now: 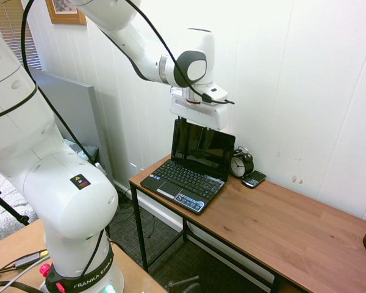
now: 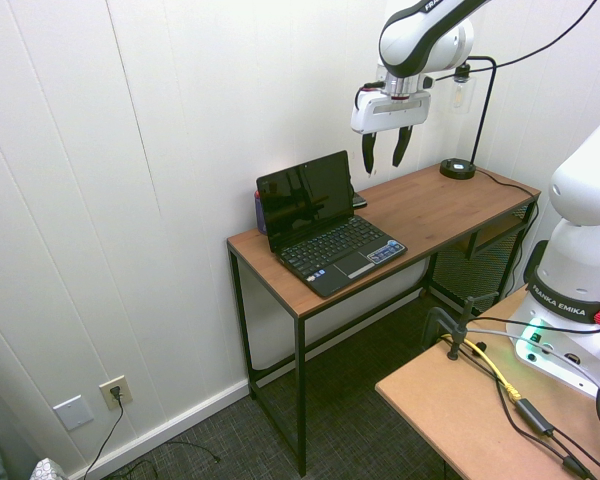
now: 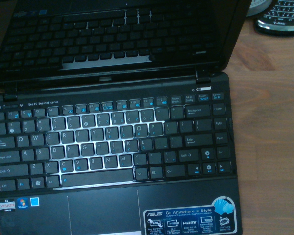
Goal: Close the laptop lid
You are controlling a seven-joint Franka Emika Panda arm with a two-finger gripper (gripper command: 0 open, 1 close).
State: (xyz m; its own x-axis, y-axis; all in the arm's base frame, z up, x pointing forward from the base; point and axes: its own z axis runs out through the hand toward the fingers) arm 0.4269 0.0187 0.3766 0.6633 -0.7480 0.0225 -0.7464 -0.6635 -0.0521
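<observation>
On a narrow wooden table (image 2: 450, 215) against a white panelled wall, the thin glossy black laptop lid (image 2: 306, 196) stands upright and fully open. In front of it, over the laptop's base, hangs the white arm's pincer (image 2: 385, 147), pointing down, fingers spread wide, holding nothing. Approach stage: next, likely lower behind the lid and push it forward.

You have the small black netbook (image 1: 184, 178) on the left end of the wooden surface (image 1: 293, 226), its thin glossy black laptop lid (image 1: 202, 145) standing upright at the far side by the wall. Right of it sits a black twin-bell alarm clock (image 1: 240, 163), with a small black phone (image 1: 254, 179) just beside. The tool (image 2: 385, 150) hangs over the base, in front of the lid, well apart.
</observation>
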